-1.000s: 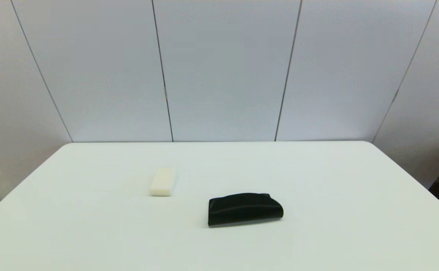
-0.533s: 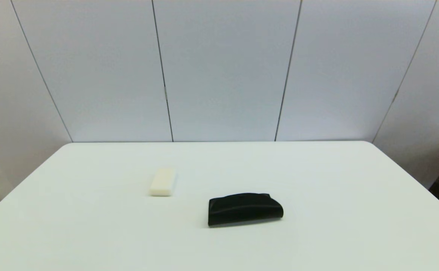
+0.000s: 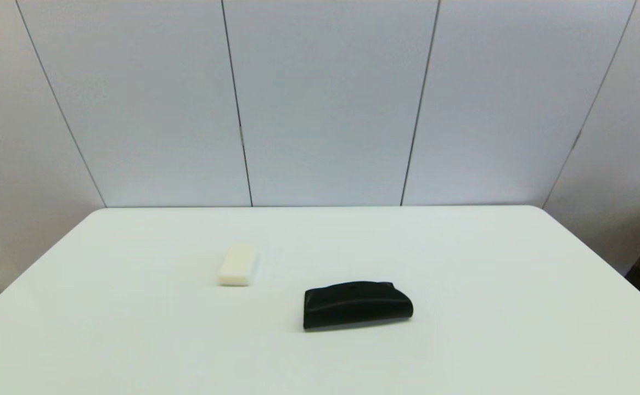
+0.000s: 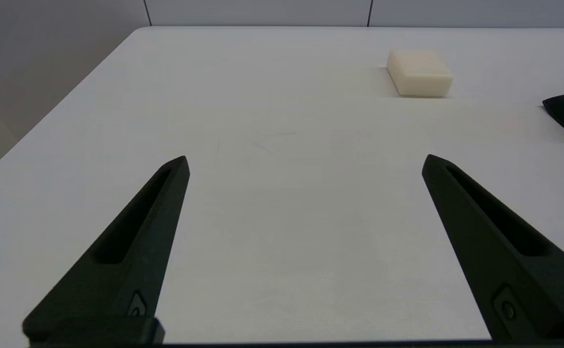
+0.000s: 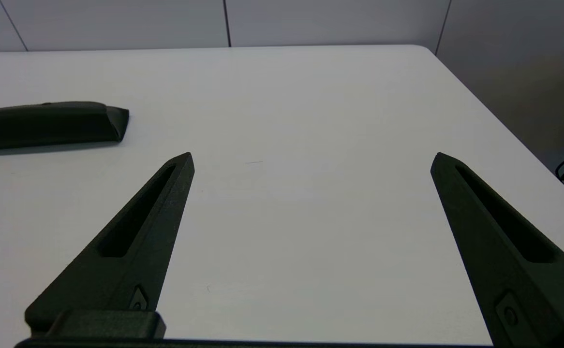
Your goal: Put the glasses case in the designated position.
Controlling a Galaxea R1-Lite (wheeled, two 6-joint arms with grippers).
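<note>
Both pincers are spread wide and hold nothing: the left gripper hangs low over the near left part of the white table, its two long black fingers far apart with only bare tabletop between them, and the right gripper sits the same way over the near right part, its fingers equally far apart. Neither arm shows in the head view. Lying flat on the table a little right of centre is the glasses case, a matte black oblong with a domed top, its long side running across the table and its rounded end toward the robot's right. The case is closed, so whether anything lies inside cannot be told. From the right wrist view its end lies beyond and to the side of that gripper's fingertips, apart from them. A small cream-white rectangular block rests farther back and to the left of the case, well apart from it; the left wrist view shows the block ahead of that gripper, untouched.
</note>
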